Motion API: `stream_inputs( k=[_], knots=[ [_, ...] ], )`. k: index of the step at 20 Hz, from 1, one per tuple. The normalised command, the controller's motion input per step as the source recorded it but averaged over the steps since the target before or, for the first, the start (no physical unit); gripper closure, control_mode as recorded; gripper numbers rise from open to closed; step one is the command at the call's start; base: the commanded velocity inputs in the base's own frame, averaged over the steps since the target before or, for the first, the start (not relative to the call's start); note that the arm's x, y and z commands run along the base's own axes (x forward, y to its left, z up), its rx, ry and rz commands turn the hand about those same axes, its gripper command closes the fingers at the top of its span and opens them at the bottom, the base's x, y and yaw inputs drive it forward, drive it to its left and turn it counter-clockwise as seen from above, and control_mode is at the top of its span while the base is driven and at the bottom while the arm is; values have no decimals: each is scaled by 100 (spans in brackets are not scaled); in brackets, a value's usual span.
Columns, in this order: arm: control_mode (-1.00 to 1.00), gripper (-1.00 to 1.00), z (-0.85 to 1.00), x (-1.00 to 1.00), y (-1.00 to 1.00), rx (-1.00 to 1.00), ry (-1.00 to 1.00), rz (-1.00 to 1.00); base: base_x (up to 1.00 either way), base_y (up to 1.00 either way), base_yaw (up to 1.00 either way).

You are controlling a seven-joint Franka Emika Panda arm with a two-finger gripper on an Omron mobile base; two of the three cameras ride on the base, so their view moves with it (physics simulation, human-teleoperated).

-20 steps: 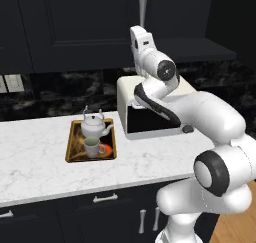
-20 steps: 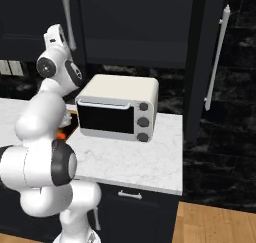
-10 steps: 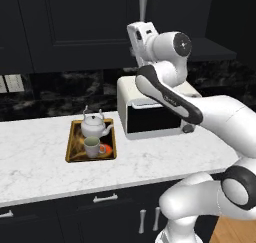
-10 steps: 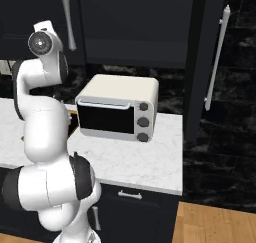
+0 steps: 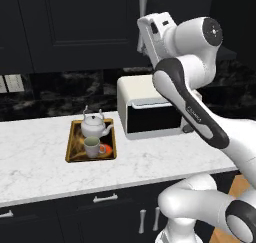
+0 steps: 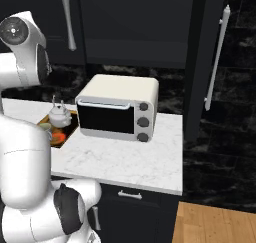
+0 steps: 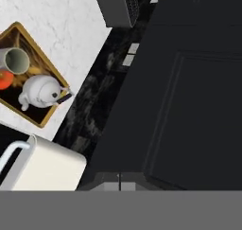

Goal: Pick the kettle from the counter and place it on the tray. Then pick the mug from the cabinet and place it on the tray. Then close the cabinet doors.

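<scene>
Cabinet doors (image 6: 205,62): one ajar at right, hand (image 5: 146,34) high beside handle (grip unreadable).

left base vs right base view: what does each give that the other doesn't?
Left base view: the mug in full, standing on the tray beside the kettle, and the wall switches at far left. Right base view: a cabinet door standing open at the right with its bar handle, plus the toaster oven's knobs. Both: kettle, tray, toaster oven, counter.
</scene>
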Motion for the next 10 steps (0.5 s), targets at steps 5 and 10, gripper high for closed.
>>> stream_inputs(
  k=[5,10],
  knots=[
    [-100,100,6,-84,-42,2,-2,-6,0,0,0],
    [-100,100,-1,-21,-37,5,0,-1,0,0,0]
  ],
)
